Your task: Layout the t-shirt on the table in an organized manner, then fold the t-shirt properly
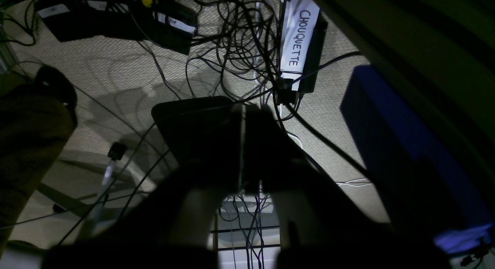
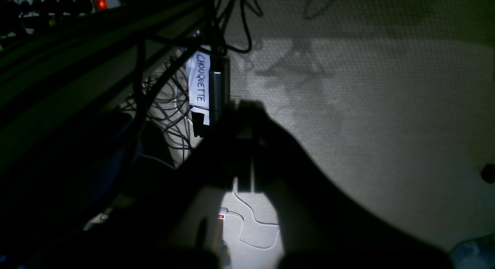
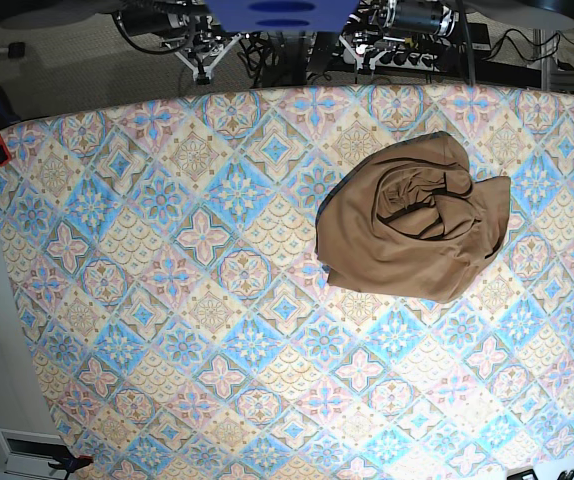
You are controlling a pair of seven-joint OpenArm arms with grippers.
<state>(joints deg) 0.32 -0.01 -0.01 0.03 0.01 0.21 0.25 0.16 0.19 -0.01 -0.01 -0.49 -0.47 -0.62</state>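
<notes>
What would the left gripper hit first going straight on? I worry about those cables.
Probably the tangled cables on the carpet; the shut left gripper points there, though depth is unclear.

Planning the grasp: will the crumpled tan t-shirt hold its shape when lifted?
Probably not. The t-shirt lies in soft, rolled folds, so it looks floppy and would likely drape and unfurl. Pushed, it may bunch up on the table cloth instead of sliding.

One t-shirt, bunched, at 2 o'clock on one table. Two grippers: left gripper, right gripper. One label reading "CHOUQUETTE", 12 o'clock.
</notes>
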